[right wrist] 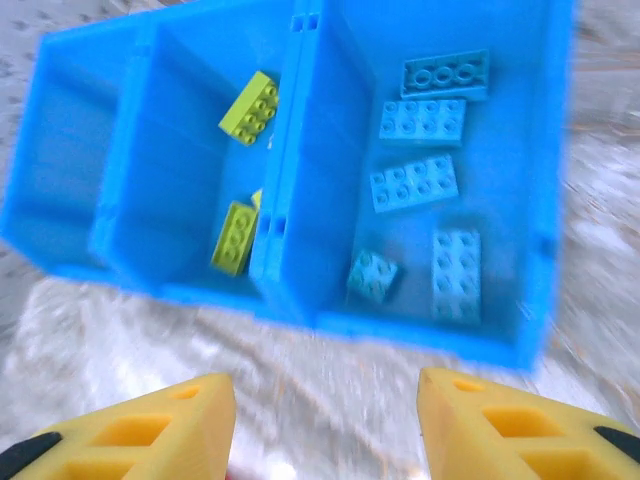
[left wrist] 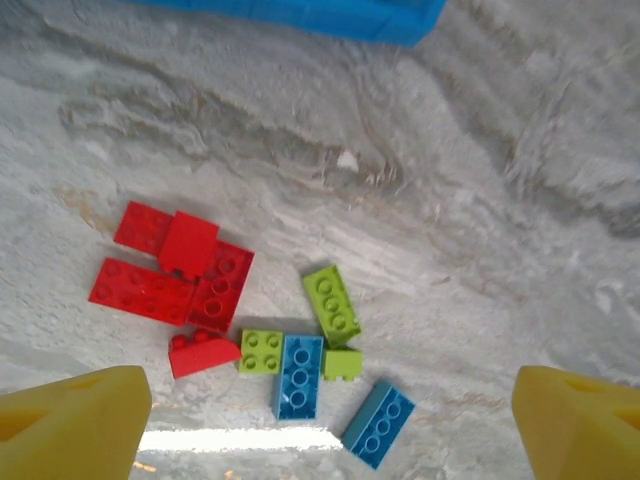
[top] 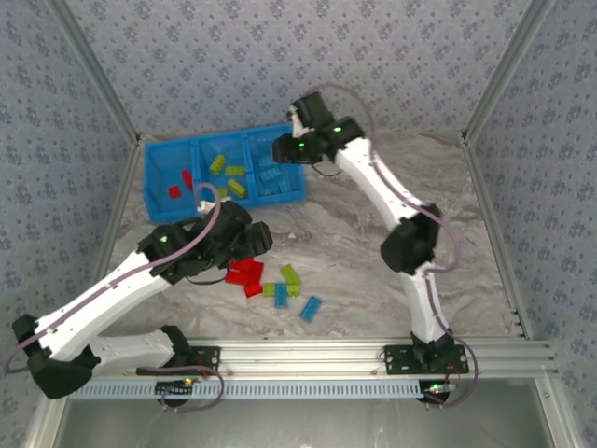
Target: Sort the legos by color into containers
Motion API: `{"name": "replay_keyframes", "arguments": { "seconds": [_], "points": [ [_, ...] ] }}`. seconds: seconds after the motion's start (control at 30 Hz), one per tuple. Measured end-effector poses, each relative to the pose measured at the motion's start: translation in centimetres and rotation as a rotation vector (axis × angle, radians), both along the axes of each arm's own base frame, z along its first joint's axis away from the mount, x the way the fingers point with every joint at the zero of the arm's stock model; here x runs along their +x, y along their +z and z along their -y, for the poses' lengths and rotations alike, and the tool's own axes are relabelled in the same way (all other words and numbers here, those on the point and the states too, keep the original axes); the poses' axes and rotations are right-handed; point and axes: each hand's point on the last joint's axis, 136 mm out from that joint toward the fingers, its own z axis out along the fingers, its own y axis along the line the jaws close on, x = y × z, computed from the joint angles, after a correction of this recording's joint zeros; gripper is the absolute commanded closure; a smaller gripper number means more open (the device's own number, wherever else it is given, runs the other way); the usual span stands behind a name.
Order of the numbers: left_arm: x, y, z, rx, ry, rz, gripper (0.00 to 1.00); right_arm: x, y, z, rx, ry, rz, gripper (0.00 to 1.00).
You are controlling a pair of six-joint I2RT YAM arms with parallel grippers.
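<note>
Loose legos lie on the table: a red cluster, a red sloped brick, green bricks, and blue bricks. My left gripper hangs open above them, holding nothing; from above it sits just behind the red cluster. The blue tray holds red legos on the left, green in the middle and light blue on the right. My right gripper is open and empty at the tray's near wall, with light blue legos beyond it.
Patterned walls and metal frame posts close in the table on three sides. The arm bases sit on a rail at the near edge. Bare marbled tabletop stretches between the tray and the loose bricks.
</note>
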Motion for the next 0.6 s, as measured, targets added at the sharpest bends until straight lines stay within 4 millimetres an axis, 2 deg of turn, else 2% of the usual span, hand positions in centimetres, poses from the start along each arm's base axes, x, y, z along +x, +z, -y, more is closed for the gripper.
{"name": "replay_keyframes", "arguments": {
  "seconds": [0.1, 0.17, 0.23, 0.3, 0.4, 0.47, 0.53, 0.6],
  "points": [
    [0.5, -2.3, 2.4, 0.011, -0.037, -0.075, 0.16, -5.1, 4.2, 6.0, 0.024, -0.04, 0.02, 0.4],
    [0.7, -4.2, 4.0, 0.025, -0.062, -0.132, 0.21, -9.2, 5.6, 9.7, 0.031, -0.081, 0.035, 0.36],
    [0.9, -6.6, 5.4, 0.054, -0.089, -0.193, 0.27, -13.6, 6.3, 12.5, 0.045, -0.11, 0.055, 0.34],
    [0.9, -9.1, 6.4, 0.096, -0.105, -0.255, 0.3, -16.8, 5.4, 14.4, 0.048, -0.133, 0.042, 0.32],
    [0.7, -12.5, 7.4, 0.143, -0.116, -0.343, 0.28, -20.3, 2.3, 16.7, 0.023, -0.184, -0.03, 0.3],
    [0.6, -14.4, 8.4, 0.143, -0.131, -0.391, 0.25, -21.8, 0.1, 17.7, -0.004, -0.214, -0.098, 0.29],
    [0.6, -16.0, 9.2, 0.146, -0.14, -0.424, 0.24, -22.5, -1.6, 18.2, -0.032, -0.234, -0.155, 0.29],
    [0.6, -17.2, 9.6, 0.156, -0.143, -0.452, 0.25, -23.1, -2.4, 18.6, -0.049, -0.249, -0.188, 0.29]
  ]
}}
